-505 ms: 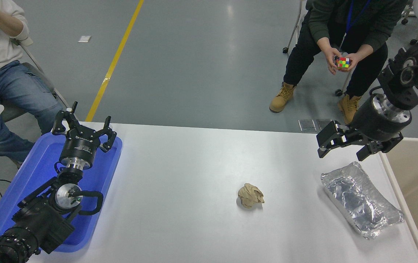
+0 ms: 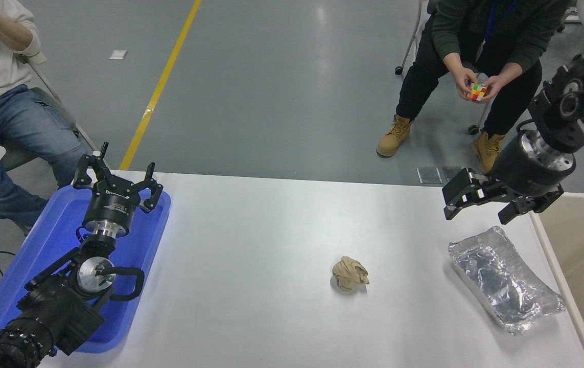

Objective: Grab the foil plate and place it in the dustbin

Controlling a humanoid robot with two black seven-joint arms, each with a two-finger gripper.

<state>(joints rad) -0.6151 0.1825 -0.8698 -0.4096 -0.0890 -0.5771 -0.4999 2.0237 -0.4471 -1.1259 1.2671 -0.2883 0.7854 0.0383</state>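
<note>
Black right gripper (image 2: pixel 480 208): hanging above the table's far right corner, fingers spread wide and gripping nothing.
Right arm: coming in from the right edge and pointing down and to the left.
Foil plate (image 2: pixel 504 278): lying on the table just nearer the camera than the right gripper, apart from it; silver, crinkled, long axis running diagonally toward the near right, its near right end reaching close to the table's right edge.
Dustbin (image 2: pixel 561 276): standing against the table's right edge, just beside the foil plate; only the pale rim and part of the tan inside are showing.
Paper ball (image 2: pixel 350 274): sitting near mid-table, tan and crumpled, well to the left of the foil plate.
Table (image 2: pixel 251 245): white, otherwise bare in the middle.
Left gripper (image 2: pixel 117 180): resting parked at the left over the blue tray (image 2: pixel 46 240), fingers splayed apart and grasping nothing.
Persons: one sitting at the top right, holding a coloured cube (image 2: pixel 477 91) in both hands; another sitting at the top left, partly out of view.
</note>
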